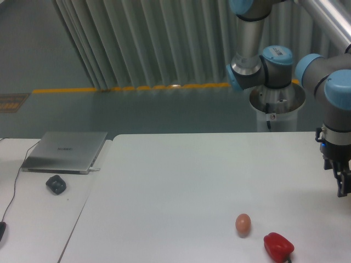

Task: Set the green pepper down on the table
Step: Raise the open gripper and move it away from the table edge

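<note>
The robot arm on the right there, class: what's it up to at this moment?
The gripper hangs at the right edge of the view, above the large white table, and nothing can be seen in it; whether it is open or shut is hard to tell. An egg and a red bell pepper lie near the table's front edge, apart from the arm. No green pepper is in view. A closed laptop sits on the smaller table to the left.

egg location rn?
The egg sits on the big white table, low and right of centre in the camera view, just left of the red pepper.
</note>
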Robot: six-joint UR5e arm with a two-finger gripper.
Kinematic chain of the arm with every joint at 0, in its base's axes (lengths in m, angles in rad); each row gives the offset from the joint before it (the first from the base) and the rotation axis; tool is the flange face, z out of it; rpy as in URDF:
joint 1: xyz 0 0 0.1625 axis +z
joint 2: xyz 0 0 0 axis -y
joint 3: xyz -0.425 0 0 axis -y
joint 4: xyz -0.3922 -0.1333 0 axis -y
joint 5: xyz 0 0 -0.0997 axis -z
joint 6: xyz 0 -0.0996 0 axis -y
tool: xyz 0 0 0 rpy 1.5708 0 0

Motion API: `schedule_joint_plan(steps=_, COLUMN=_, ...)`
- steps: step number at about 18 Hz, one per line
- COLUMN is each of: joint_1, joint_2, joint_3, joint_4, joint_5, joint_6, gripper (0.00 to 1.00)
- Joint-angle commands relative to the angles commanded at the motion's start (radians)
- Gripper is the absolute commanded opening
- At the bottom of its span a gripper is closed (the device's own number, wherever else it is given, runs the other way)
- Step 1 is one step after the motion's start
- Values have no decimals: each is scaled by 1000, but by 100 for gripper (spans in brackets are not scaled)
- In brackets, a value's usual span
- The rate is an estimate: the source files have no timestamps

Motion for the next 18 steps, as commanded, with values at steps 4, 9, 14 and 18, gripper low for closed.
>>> schedule_joint_plan(steps=4, joint_1=2, joint_2=0, joint_3=0, joint_4=2, joint_5=-46, joint_6=-3, gripper=100)
schedule_joint_plan(steps=9, joint_1=3, joint_2=0, joint_3=-32, joint_4=50, joint_5=-46, joint_6=-18, gripper=100)
schedule_joint_plan(steps=14, joint_1=5, joint_2=6, joint_3=-71, joint_4=129, joint_5=-41, joint_6=-31, gripper=100)
schedule_joint_plan(steps=18, joint_1=23, joint_2=6, joint_3=-74, joint_4=132, joint_5=-83, joint_6=-26, gripper=100)
